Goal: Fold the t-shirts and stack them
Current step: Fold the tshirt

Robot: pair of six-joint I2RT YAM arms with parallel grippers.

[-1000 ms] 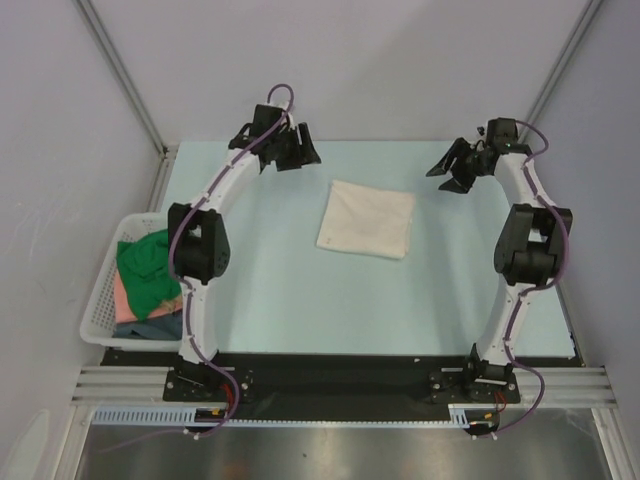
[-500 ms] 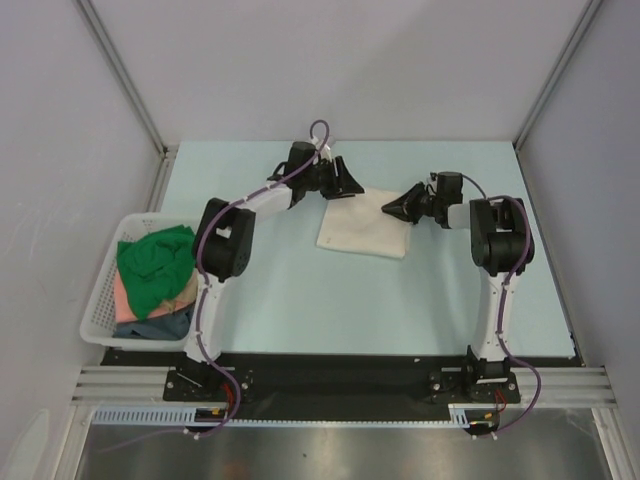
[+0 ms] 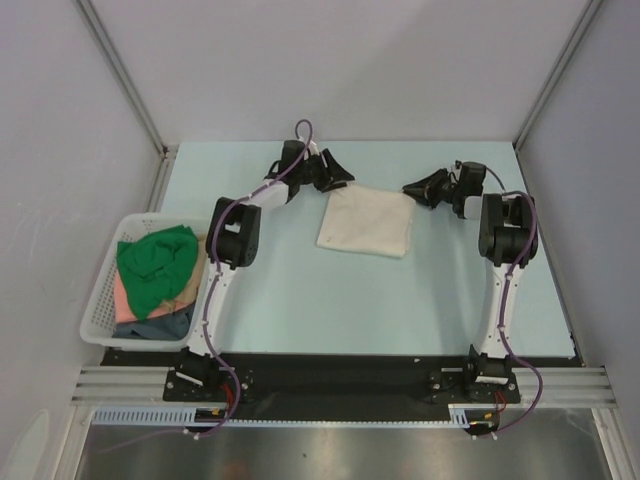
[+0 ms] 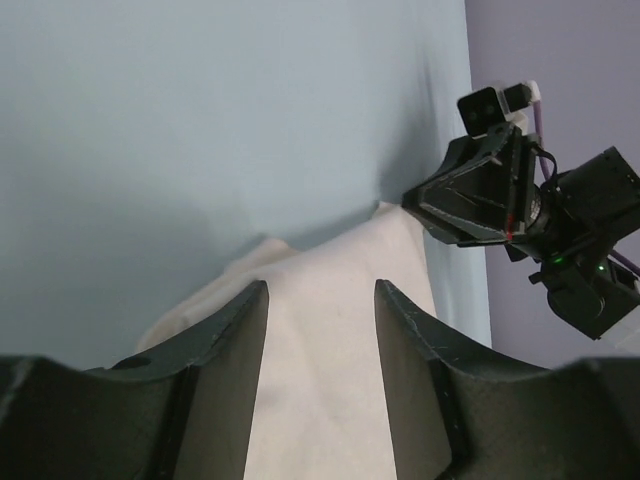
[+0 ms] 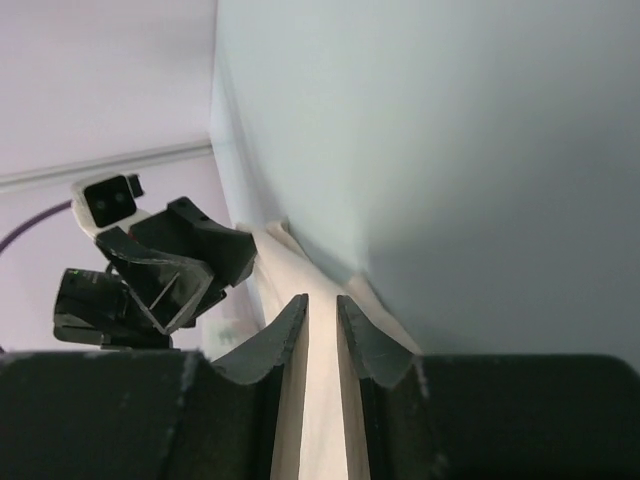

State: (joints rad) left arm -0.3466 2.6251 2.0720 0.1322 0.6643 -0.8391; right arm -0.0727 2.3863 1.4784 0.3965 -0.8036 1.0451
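My two arms reach to the far edge of the cream t-shirt (image 3: 366, 220), which lies folded into a flat rectangle near the middle of the counter (image 3: 300, 290), a little toward the back. My left pincer (image 3: 340, 183) is at its far left corner and my right pincer (image 3: 408, 187) is at its far right corner. I judge this is so that both corners can be taken together and the cloth does not skew when it is folded or moved. In the left wrist view my left pincer stands moderately wide, with the cloth showing in the gap between the two fingers and nothing clamped. My right pincer is narrow, only a thin slit, and cream cloth shows through that slit. I cannot tell whether the edge is really pinched or only lies behind the fingers. Both come in low and almost flat to the counter, which I think is needed to slide under or catch a thin edge. The other shirts wait in the white basket (image 3: 97, 305) at the left of the counter – the green t-shirt (image 3: 155, 265) heaped on top, the pink t-shirt (image 3: 122, 298) and the dark blue t-shirt (image 3: 160, 327) under it – all not yet folded. So I judge the task is at an early stage.
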